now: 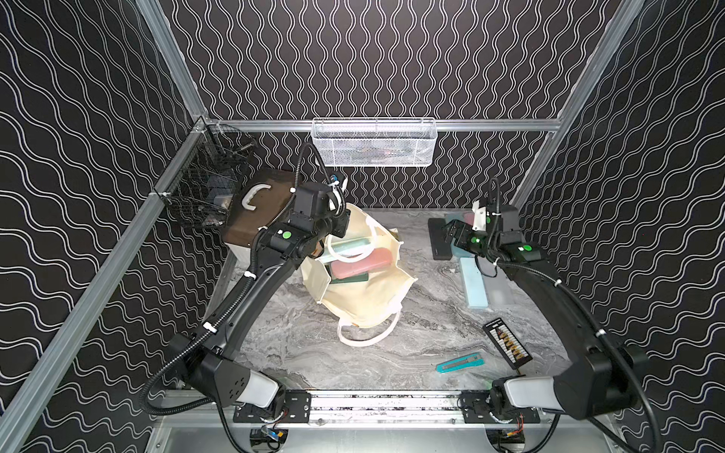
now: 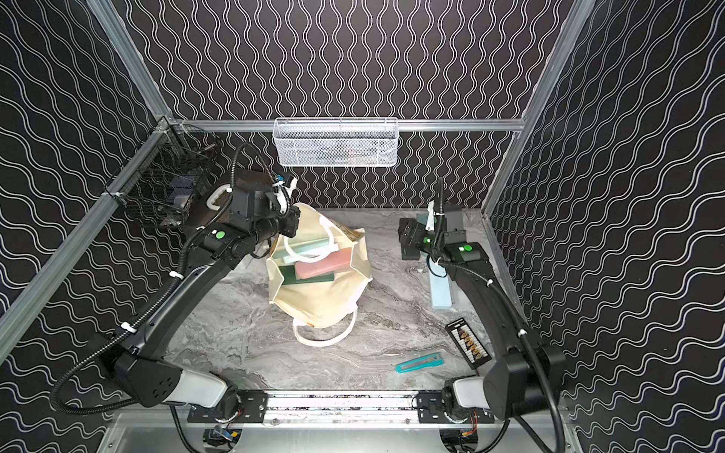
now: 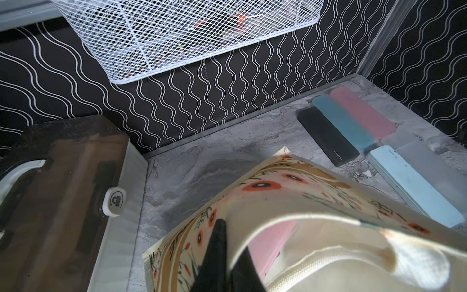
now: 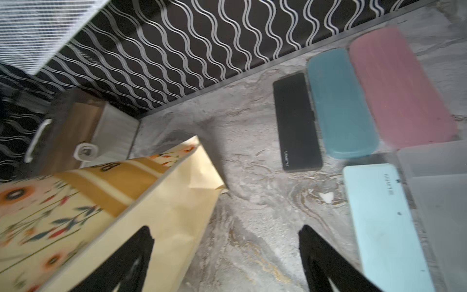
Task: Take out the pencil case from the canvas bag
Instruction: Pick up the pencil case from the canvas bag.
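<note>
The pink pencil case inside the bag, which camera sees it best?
The top views: both look down into the open canvas bag and show most of the pink pencil case. The left wrist view catches only a pink sliver through the bag's mouth. The right wrist view shows just the bag's outside, not this case.

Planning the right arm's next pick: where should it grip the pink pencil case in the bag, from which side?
I'd pinch the pink pencil case across its narrow width at mid-length, coming down through the open mouth of the canvas bag: it lies uppermost, broad face up.
</note>
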You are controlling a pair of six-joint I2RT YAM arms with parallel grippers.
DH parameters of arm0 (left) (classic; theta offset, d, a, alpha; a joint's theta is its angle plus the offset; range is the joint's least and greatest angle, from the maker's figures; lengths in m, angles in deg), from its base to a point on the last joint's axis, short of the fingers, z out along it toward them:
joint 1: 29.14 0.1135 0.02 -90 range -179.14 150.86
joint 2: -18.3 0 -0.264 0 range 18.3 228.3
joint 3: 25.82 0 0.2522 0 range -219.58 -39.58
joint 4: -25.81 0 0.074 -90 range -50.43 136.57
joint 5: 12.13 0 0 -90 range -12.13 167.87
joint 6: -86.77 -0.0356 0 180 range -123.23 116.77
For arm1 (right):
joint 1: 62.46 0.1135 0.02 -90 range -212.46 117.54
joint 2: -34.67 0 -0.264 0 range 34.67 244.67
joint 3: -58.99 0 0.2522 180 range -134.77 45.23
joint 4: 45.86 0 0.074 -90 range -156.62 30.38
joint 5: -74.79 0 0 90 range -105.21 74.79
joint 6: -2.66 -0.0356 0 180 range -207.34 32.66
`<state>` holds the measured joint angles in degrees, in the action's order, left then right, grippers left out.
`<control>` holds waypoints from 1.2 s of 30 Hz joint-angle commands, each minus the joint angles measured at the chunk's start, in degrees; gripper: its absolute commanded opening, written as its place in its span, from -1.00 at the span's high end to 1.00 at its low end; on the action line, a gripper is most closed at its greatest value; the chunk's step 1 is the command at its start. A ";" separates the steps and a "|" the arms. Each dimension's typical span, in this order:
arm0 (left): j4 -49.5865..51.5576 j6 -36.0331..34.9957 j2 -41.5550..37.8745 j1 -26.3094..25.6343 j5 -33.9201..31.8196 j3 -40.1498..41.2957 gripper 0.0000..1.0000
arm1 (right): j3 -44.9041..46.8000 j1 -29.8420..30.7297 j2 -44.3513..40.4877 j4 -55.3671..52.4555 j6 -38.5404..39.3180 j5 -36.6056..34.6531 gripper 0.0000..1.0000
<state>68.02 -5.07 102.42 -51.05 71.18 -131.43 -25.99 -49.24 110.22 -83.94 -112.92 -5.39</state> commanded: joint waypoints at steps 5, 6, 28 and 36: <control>-9.47 -0.88 2.23 0.01 -4.83 -2.27 1.00 | 2.12 15.05 -9.85 4.15 -4.26 -2.32 -0.35; -9.11 -0.70 2.45 0.04 -5.02 -2.65 1.00 | 2.30 17.43 -10.48 4.02 -4.51 -2.87 -0.30; -4.41 3.19 -1.33 0.02 -3.83 -0.96 1.00 | 4.79 43.48 10.75 6.87 -7.68 -20.08 0.36; -2.88 4.32 -3.00 -0.05 0.26 0.25 1.00 | 2.40 43.48 19.54 8.19 -7.74 -19.94 0.40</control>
<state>70.46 -2.17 100.65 -51.07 69.40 -131.21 -22.82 -5.84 128.30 -77.78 -119.69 -24.14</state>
